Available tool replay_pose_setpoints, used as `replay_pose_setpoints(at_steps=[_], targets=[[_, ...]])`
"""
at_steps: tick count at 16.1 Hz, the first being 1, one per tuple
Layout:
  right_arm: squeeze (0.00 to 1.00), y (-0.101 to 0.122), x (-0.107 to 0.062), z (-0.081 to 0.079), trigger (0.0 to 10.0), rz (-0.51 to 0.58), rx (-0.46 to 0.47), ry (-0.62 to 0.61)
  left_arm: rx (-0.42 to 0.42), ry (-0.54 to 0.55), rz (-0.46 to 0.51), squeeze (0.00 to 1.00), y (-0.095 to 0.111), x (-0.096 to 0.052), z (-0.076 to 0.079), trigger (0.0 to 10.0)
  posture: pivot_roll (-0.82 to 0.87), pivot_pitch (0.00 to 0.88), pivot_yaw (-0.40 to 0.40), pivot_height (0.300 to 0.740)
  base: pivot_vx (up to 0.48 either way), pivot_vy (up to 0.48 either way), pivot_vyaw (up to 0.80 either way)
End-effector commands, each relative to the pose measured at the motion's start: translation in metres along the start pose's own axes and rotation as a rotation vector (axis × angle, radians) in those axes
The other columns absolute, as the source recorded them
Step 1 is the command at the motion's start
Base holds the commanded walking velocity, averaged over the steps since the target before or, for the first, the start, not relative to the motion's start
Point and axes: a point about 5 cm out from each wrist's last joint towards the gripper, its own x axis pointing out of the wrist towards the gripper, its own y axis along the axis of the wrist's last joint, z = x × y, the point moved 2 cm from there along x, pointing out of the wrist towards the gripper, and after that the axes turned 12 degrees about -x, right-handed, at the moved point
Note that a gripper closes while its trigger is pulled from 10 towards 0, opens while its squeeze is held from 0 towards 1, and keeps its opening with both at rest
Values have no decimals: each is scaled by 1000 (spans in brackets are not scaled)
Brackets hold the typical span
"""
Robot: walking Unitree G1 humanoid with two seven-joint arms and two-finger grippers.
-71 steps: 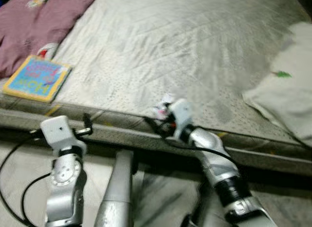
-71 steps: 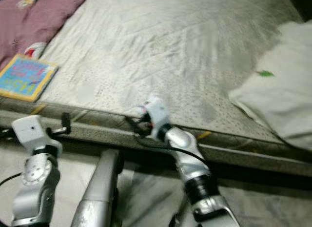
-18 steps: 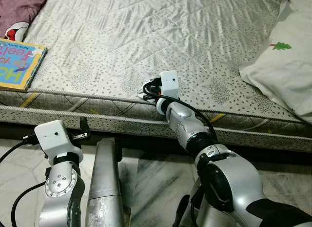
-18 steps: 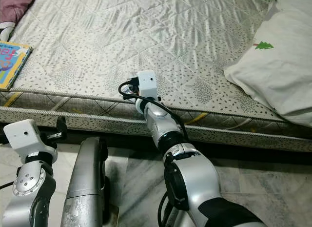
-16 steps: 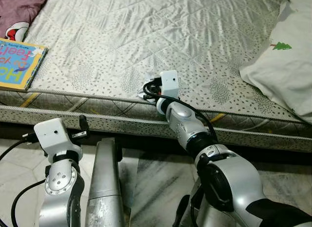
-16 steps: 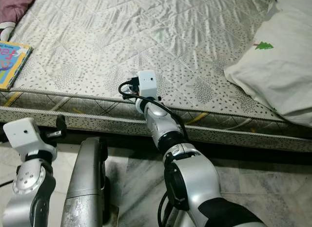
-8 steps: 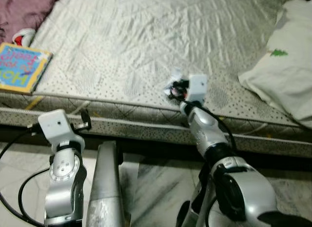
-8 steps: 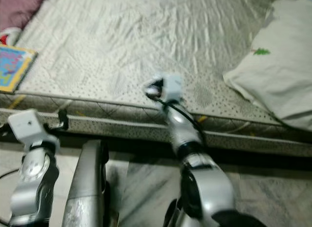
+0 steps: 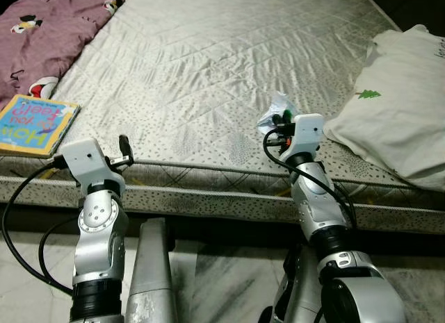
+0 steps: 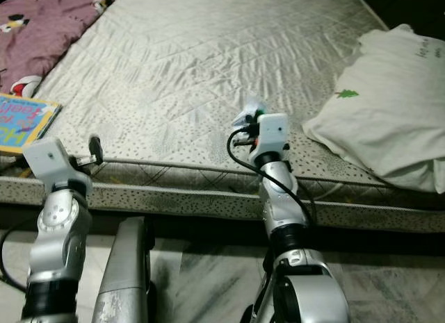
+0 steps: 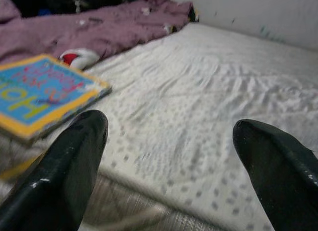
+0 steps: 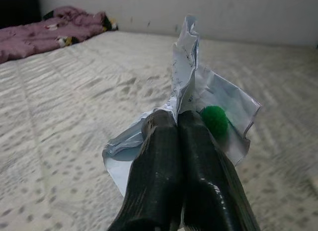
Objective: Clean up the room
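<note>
From the head view, your right pincer [image 9: 278, 123] holds the crumpled wrapper [image 9: 275, 109] just above the mattress [image 9: 208, 73] near the pillow [image 9: 396, 114], while the left wrist view shows your left pincer [image 11: 174, 156] spread apart toward the book [image 11: 39, 92], and the right wrist view shows fingers [image 12: 164, 181] clamped together on the wrapper's lower edge.

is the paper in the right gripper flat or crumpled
Crumpled. The paper bends into creased folds around a green pompom, pinched between the shut fingers of the right gripper.
</note>
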Motion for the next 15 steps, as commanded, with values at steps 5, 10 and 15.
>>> replay_pose_setpoints(at_steps=[5, 10, 15], targets=[[0, 21, 9, 6, 10000, 50, -11, -58, 5, -6, 1, 0, -5, 0, -2, 10000, 81, 0, -43, 516, 0, 0, 0], [0, 23, 13, 4, 10000, 41, -19, -64, 21, 15, 8, 0, -6, -4, -14, 10000, 91, 0, -37, 570, 0, 0, 0], [0, 21, 11, 10, 10000, 30, -18, -130, 33, -33, -4, 0, -4, 1, -5, 10000, 74, 0, 6, 633, 0, 0, 0]])
